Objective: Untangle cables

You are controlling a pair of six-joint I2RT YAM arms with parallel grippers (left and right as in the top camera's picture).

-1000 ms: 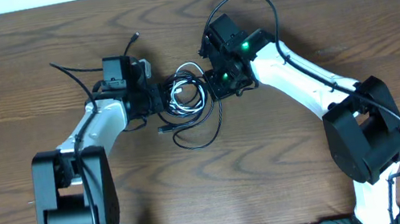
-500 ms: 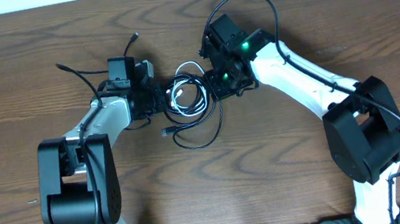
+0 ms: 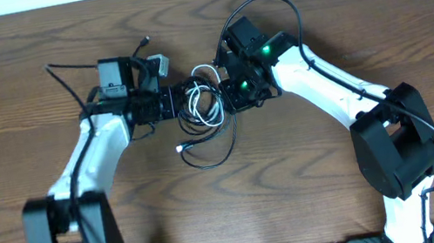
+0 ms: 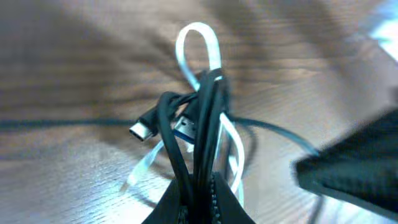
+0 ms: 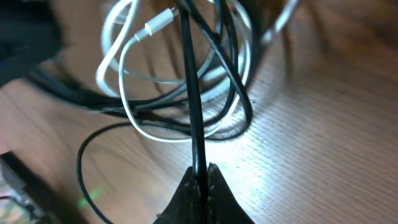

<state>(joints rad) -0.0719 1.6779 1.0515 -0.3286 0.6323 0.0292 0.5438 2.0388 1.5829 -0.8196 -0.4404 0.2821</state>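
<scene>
Tangle of thin black and white plug-ended cables (image 3: 205, 110) on brown wooden table (image 3: 311, 0), left gripper (image 3: 175, 104) clamped on black strands at its left, right gripper (image 3: 231, 93) pinching one black strand opposite, apparently poised to pull it apart.

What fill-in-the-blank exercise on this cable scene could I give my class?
The table under the cables is made of ___. One cable is ___; the others are black. The left jaws are ___ on several black strands. The right jaws pinch one ___ strand.
Missing: wood; white; shut; black.
</scene>
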